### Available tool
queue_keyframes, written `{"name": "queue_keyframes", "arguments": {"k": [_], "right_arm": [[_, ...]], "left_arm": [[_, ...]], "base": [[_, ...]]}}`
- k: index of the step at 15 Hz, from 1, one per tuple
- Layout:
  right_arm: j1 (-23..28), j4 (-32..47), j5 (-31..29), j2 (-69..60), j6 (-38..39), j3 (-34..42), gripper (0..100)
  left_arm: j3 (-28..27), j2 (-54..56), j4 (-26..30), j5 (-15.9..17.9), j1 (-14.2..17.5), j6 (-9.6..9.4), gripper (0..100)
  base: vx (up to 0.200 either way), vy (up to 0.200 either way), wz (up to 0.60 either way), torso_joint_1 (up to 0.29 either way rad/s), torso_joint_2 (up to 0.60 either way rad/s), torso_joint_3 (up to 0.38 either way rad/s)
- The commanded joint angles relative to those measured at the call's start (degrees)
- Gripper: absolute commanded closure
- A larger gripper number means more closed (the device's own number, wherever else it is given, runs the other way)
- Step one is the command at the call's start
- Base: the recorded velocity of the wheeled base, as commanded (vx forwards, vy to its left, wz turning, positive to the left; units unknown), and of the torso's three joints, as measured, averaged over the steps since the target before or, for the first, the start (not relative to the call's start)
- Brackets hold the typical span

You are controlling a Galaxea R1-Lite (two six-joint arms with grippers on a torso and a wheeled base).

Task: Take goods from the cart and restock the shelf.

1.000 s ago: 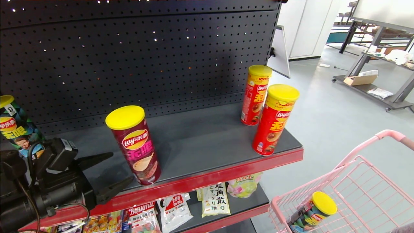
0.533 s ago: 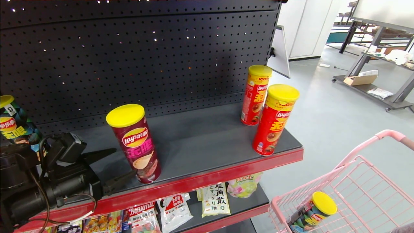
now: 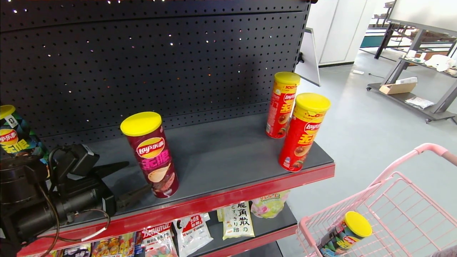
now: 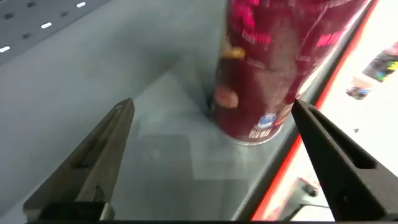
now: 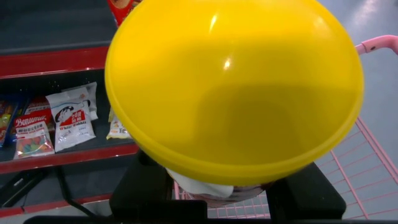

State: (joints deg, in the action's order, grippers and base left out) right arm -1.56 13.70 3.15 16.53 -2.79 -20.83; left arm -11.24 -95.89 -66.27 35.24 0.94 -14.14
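Observation:
A maroon chip can (image 3: 153,157) with a yellow lid stands upright near the front edge of the dark shelf (image 3: 221,153). My left gripper (image 3: 137,176) lies low on the shelf just left of it, open, fingers apart and pointing at the can's base without holding it. In the left wrist view the maroon chip can (image 4: 273,68) stands just beyond the open left gripper (image 4: 212,109). A second chip can (image 5: 233,87) shows its yellow lid in the right wrist view, with my right gripper (image 5: 217,199) shut on its body. A dark chip can (image 3: 344,232) lies in the pink cart (image 3: 392,171).
Two red chip cans (image 3: 303,132) stand at the shelf's right end, and a dark green can (image 3: 14,139) stands at its far left. Snack bags (image 3: 235,219) fill the lower shelf. The shelf's middle is bare. A pegboard wall backs the shelf.
The maroon can is still upright and sits slightly further right. My left gripper has shifted a little up the shelf and stayed open.

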Motion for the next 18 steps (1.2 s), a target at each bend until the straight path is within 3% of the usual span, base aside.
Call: {"name": "queue_keyframes", "arguments": {"k": [1,6,9,10,11,12,14,15,18], "right_arm": [[0.0,0.0,0.0,0.0,0.0,0.0,100],[-0.2,0.2,0.3,0.3,0.0,0.0,100],[-0.3,0.0,0.5,2.6,0.0,-0.5,100],[-0.4,0.1,0.4,4.5,-0.1,-1.3,100],[0.0,0.1,-0.2,7.3,-0.2,-3.0,100],[0.6,0.0,-1.3,9.7,-0.3,-4.0,100],[0.5,-0.8,-2.9,13.8,-0.5,-4.7,100],[-0.4,-4.0,-2.7,15.6,-0.5,-4.1,100],[-1.0,-6.8,-2.7,18.6,-1.3,-4.4,100]], "left_arm": [[0.1,-0.1,0.0,-0.7,0.0,-0.01,0],[2.2,5.0,0.4,-5.9,0.5,1.05,0],[6.7,12.8,1.0,-14.9,0.6,1.13,0],[8.6,16.5,1.9,-19.3,0.6,1.13,0],[9.9,21.4,4.4,-23.3,0.7,1.4,0],[9.9,25.7,7.9,-25.1,1.4,1.92,0],[8.7,37.8,21.4,-25.6,2.6,2.36,0],[6.2,45.5,32.3,-25.7,2.7,3.68,0],[-10.1,65.3,76.8,-24.5,2.2,7.55,0]], "base": [[0.0,0.0,0.0,0.0,0.0,0.0],[0.0,0.0,0.0,0.0,0.0,0.0],[0.0,0.0,0.0,0.0,0.0,0.0],[0.0,0.0,0.0,0.0,0.0,0.0],[0.0,0.0,0.0,0.0,0.0,0.0],[0.0,0.0,0.0,0.0,0.0,0.0],[0.0,0.0,0.0,0.0,0.0,0.0],[0.0,0.0,0.0,0.0,0.0,0.0],[0.0,0.0,0.0,0.0,0.0,0.0]]}}
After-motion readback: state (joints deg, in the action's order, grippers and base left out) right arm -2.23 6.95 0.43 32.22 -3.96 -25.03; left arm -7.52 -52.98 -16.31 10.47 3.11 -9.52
